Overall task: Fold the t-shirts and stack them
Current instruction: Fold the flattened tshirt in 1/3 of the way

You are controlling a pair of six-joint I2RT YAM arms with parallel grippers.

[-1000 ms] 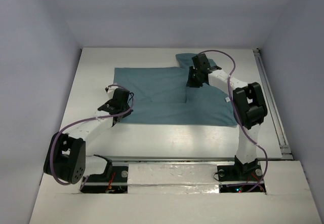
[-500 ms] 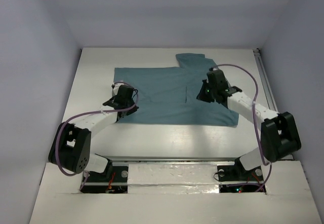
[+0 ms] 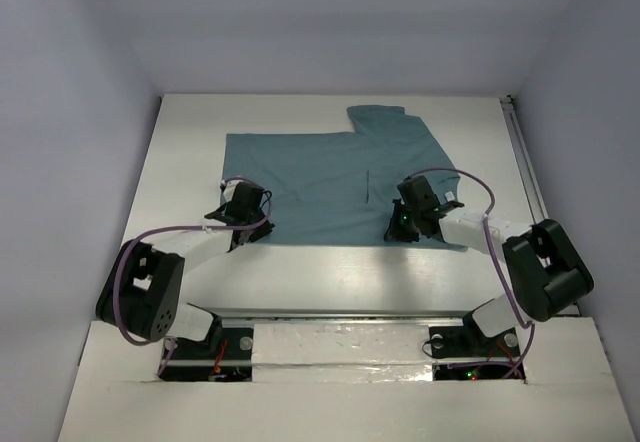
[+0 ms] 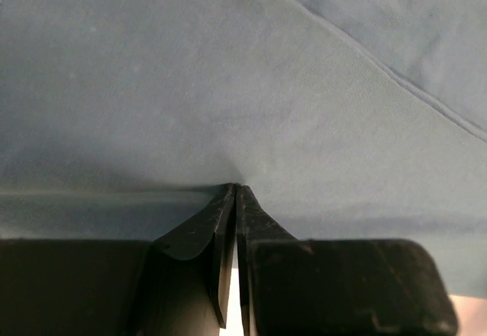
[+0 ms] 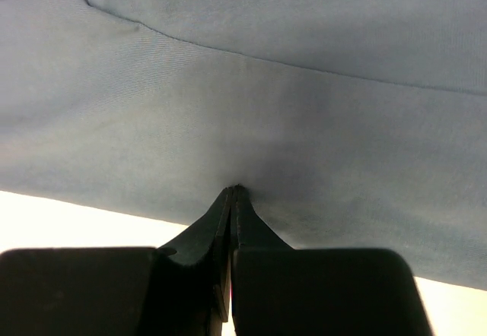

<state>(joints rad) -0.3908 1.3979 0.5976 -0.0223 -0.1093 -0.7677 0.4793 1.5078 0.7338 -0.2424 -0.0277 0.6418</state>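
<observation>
The white table (image 3: 340, 274) carries the teal-blue t-shirt (image 3: 320, 172), which lies flat and partly folded in the far half, with one sleeve (image 3: 385, 122) pointing to the far right side. Both arms reach low over the table to the near hem of the shirt. The left gripper (image 3: 246, 220) is at the near left corner of the cloth. In its wrist view its jaws are pressed together and a small pucker of the cloth sits at the tips (image 4: 233, 188). The right gripper (image 3: 404, 226) is at the near edge more to the right, its jaws closed too, pinching the cloth just above the hem (image 5: 233, 190).
</observation>
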